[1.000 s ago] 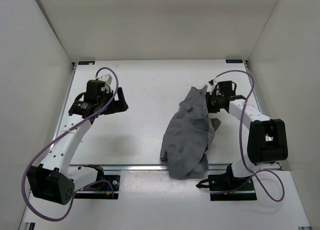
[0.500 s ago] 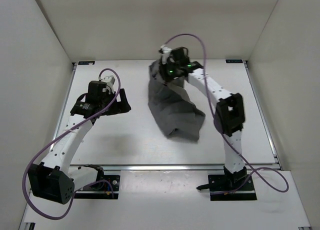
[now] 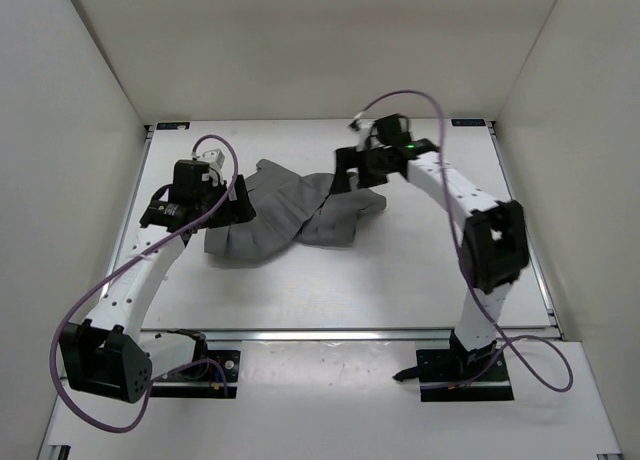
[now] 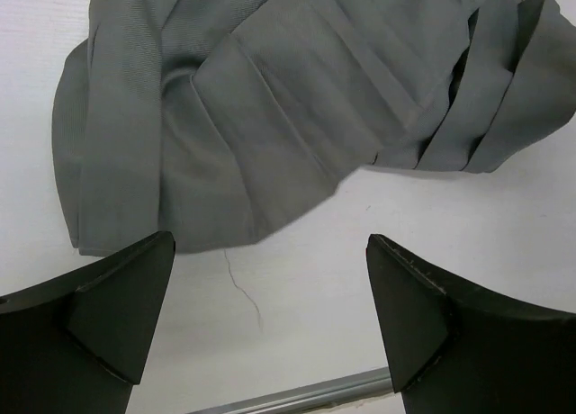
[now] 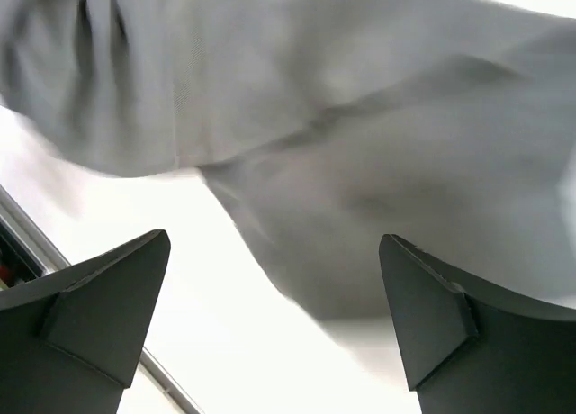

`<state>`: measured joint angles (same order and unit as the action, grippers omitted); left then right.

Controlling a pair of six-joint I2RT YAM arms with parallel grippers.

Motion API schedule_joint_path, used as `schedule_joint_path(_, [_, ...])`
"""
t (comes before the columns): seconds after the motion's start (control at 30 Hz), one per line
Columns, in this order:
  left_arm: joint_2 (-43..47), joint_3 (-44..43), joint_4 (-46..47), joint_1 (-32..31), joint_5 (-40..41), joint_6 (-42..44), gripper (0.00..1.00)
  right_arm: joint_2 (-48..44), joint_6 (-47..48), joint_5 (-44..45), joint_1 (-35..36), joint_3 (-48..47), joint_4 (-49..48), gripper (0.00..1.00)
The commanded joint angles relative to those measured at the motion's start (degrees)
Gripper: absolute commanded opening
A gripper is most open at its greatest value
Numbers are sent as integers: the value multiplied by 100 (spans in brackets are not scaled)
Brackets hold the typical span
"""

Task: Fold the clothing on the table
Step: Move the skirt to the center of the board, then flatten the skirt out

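In the top view, the left gripper (image 3: 242, 205) covers the left edge of the clothing (image 3: 290, 220), and the right gripper (image 3: 345, 175) covers part of its far right edge. In the left wrist view, the top edge cuts off the clothing and the bottom edge cuts off the fingers (image 4: 108, 315). In the right wrist view, the clothing is blurred, its pleats cannot be distinguished, and it runs past the top edge.

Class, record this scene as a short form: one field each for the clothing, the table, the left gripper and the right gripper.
clothing: dark grey, pleated, lying rumpled and unfolded
table: white, matte, flat
left gripper: open, over the clothing's left edge, holding nothing
right gripper: open, over the clothing's right end, holding nothing; its wrist view is blurred
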<state>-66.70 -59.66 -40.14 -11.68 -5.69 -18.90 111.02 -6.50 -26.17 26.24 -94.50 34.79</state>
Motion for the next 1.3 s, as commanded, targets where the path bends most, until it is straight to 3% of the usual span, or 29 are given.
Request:
schedule_joint_path(0.0, [-141,-2,235,-9,42,26,99,-1353,-527,-186,-758,622,-1122,99])
schedule_joint_path(0.17, [-536,85,691,17,446,44,99,-1602,-247,245,-1226,1284,-791,99])
schedule_joint_path(0.27, [-957,95,1033,78,228,62,98,-1610,-176,112,-1437,1645,-823,99])
schedule_joint_path(0.37, [-1248,34,1595,-333,-194,123,99,-1619,-176,270,-1481,2232,-1078,99])
schedule_joint_path(0.57, [-2091,-353,3035,-984,-748,87,99,-1478,-369,-124,-1762,2541,-1263,97])
schedule_joint_path(0.8, [-3384,-1065,3820,-1722,542,561,99,-1838,-211,-221,-2026,2744,-1273,97])
schedule_joint_path(0.9, [-3744,-1188,4205,-1750,832,773,99,-1996,-185,-380,-2289,2752,-1088,97])
schedule_joint_path(1.1, [-4561,-1592,4708,-1477,237,615,97,-2453,-114,-503,-2571,2981,-1000,97])
schedule_joint_path(1.13, [-4632,-1723,4639,-1425,209,598,86,-2489,-114,-511,-2589,3059,-1017,98])
schedule_joint_path(1.17, [-4781,-1916,4534,-1425,96,537,63,-2532,-114,-494,-2615,3139,-1035,98])
schedule_joint_path(1.2, [-4861,-1996,4428,-1433,147,519,48,-2576,-141,-529,-2615,3183,-1018,98])
schedule_joint_path(1.27, [-4923,-2164,4243,-1459,86,457,4,-2638,-158,-555,-2746,3253,-1035,98])
